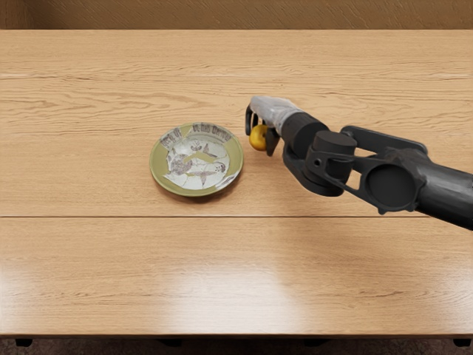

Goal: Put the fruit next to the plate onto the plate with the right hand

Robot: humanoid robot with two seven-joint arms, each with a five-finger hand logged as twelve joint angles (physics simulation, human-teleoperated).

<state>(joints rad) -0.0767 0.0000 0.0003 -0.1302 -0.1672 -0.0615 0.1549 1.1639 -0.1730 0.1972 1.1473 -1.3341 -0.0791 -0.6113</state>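
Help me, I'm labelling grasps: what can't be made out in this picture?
Head view: yellow fruit is mostly covered by the right robot hand; its kind, and whether it is gripped or lifted, cannot be told.
Head view: plate pattern is too small to read.
Head view: right arm is cut off by the right edge; left arm is out of frame.

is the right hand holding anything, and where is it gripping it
The right hand holds the yellow fruit, fingers closed around its sides from above, just right of the plate.

Light wooden table [236, 266], brown textured wall [236, 13]
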